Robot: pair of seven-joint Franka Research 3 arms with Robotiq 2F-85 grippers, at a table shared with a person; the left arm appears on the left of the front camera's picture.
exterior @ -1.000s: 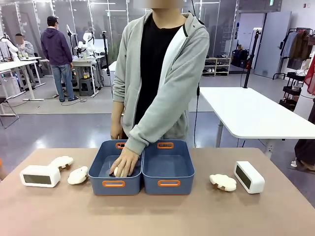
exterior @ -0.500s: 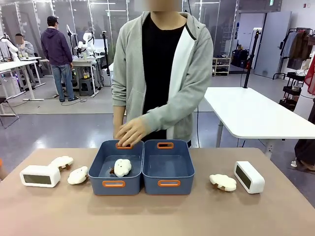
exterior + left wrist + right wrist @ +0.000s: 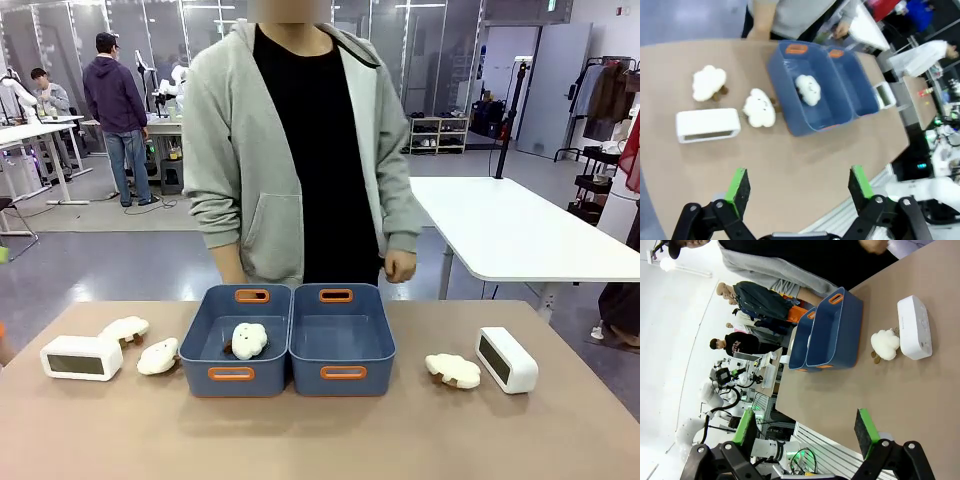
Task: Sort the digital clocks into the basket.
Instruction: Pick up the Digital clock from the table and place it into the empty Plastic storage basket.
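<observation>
One white digital clock (image 3: pixel 81 358) (image 3: pixel 708 125) lies at the table's left end; a second clock (image 3: pixel 506 359) (image 3: pixel 914 327) (image 3: pixel 885 94) stands at the right end. Two blue baskets sit side by side in the middle: the left basket (image 3: pixel 208 332) (image 3: pixel 790 100) holds a cream mushroom-like piece (image 3: pixel 248 340) (image 3: pixel 808 88), and the right basket (image 3: pixel 342 340) (image 3: pixel 857 82) (image 3: pixel 837 330) holds nothing. My left gripper (image 3: pixel 799 187) hangs open high above the table's near edge. My right gripper (image 3: pixel 807 432) is open too, well back from the right clock.
Two cream pieces (image 3: pixel 158 356) (image 3: pixel 124 329) lie between the left clock and the left basket; a third (image 3: pixel 453 370) (image 3: pixel 885 344) lies beside the right clock. A person in a grey hoodie (image 3: pixel 300 150) stands at the far edge, hands at their sides.
The person let go of a cream piece in the left basket, drew the hand back and now stands upright with both arms down.
</observation>
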